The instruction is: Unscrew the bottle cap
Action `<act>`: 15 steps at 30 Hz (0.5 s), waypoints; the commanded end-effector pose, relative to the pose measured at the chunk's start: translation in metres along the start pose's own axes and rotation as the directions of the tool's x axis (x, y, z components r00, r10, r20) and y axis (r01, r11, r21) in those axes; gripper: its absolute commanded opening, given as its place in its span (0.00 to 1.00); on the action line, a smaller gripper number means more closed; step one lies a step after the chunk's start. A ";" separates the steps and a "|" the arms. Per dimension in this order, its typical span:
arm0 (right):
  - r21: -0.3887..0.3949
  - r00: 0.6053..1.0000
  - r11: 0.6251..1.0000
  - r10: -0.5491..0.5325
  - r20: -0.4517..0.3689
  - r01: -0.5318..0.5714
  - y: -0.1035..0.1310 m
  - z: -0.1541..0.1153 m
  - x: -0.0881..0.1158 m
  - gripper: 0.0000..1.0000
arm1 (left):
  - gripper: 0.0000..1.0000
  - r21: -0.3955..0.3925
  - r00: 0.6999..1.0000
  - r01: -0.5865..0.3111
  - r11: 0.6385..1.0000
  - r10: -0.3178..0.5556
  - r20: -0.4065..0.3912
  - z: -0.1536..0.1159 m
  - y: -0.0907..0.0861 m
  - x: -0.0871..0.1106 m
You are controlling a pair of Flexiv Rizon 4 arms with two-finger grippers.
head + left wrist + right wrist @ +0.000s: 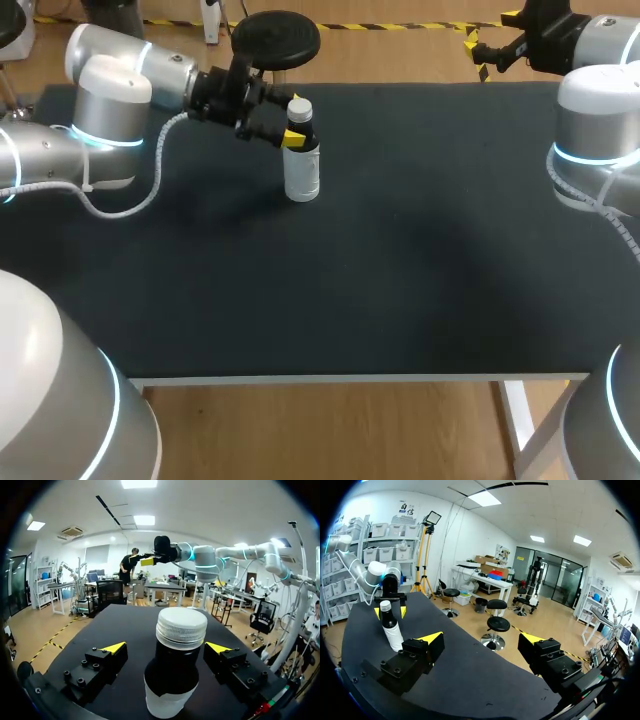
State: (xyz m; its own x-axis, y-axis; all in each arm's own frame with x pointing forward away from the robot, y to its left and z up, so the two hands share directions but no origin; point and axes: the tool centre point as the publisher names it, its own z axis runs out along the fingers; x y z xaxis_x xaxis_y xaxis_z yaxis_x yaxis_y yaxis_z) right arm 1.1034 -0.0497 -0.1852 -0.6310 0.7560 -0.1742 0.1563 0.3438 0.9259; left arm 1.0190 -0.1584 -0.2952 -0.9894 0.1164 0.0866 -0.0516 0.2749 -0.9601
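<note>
- The left gripper (166, 648) brackets the bottle (301, 165), fingers (114, 647) spread and not touching it.
- The bottle stands upright between them.
- It is probably light, hard, smooth plastic that could spin or tip, so hold the body and twist the ribbed white cap (181, 626).
- The dark table (400, 280) beneath the bottle looks flat and matte.
- The right gripper (482, 639) hangs well apart from the bottle, fingers spread and empty.

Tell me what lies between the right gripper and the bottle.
Nothing: only bare black table separates the right gripper from the bottle, as the right wrist view shows.
</note>
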 end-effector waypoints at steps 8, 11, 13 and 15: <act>0.002 1.000 1.000 0.000 -0.002 0.000 0.001 0.000 -0.001 1.00 | 1.00 0.022 0.999 -0.024 0.999 0.024 -0.024 0.006 -0.001 0.000; 0.002 1.000 1.000 0.000 -0.002 0.000 0.001 0.000 -0.001 1.00 | 1.00 0.025 0.999 -0.029 0.999 0.030 -0.027 0.006 -0.002 0.000; 0.002 1.000 1.000 0.000 -0.002 0.000 0.001 0.000 -0.001 1.00 | 1.00 0.026 0.999 -0.030 0.999 0.031 -0.028 0.006 -0.002 0.000; 0.002 1.000 1.000 0.000 -0.002 0.000 0.001 0.000 -0.001 1.00 | 1.00 0.027 0.999 -0.029 0.999 0.030 -0.028 0.006 -0.001 0.000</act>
State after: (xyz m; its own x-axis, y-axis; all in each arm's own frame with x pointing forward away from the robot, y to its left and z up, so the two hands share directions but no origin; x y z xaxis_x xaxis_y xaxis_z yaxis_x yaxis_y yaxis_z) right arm 1.1034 -0.0497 -0.1852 -0.6310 0.7560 -0.1742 0.1563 0.3438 0.9259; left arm 1.0151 -0.1648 -0.2932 -0.9875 0.1438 0.0638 -0.0264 0.2487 -0.9682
